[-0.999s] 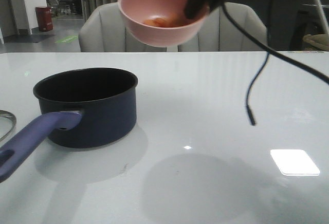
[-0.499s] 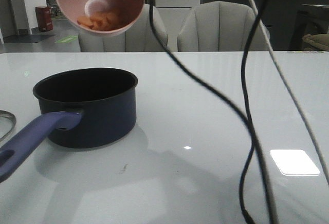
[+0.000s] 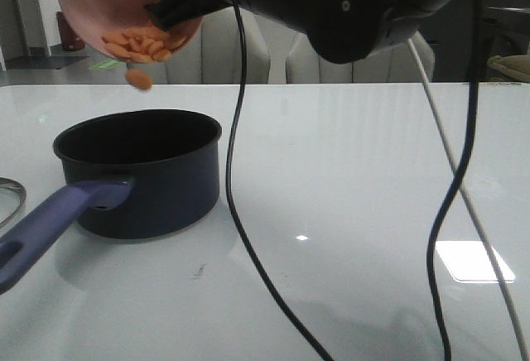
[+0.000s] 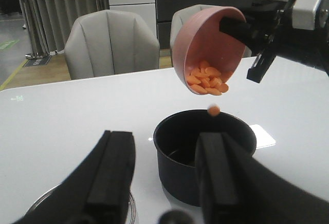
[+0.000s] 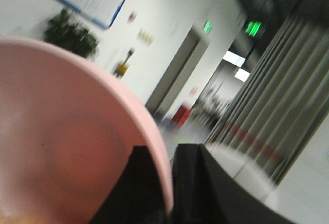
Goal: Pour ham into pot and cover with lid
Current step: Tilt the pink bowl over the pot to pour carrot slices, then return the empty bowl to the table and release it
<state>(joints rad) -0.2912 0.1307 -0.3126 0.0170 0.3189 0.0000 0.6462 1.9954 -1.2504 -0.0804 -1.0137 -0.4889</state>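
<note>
I saw the ham heaped at the low lip of the pink bowl, which was tipped steeply in the air above the pot. One slice had left the bowl and hung in the air between the bowl's lip and the pot's open top. In my left wrist view that slice showed just over the pot's rim.

The pot stood upright on the white table, toward my left side. Its inside looked dark, and I could not tell if any ham lay in it. Its long purple-blue handle pointed toward me and to the left.

My right tool was closed on the bowl's rim, with one finger inside the bowl and one outside. The right arm reached across the top of the front view, with dark cables hanging down from it.

My left tool was open and held nothing. It hung well above the table, back from the pot on my side of it. Its two dark fingers stood apart.

The lid lay on the table just beside the pot's handle, at the far left edge. Only a bit of its metal rim showed. Grey chairs stood behind the table.
</note>
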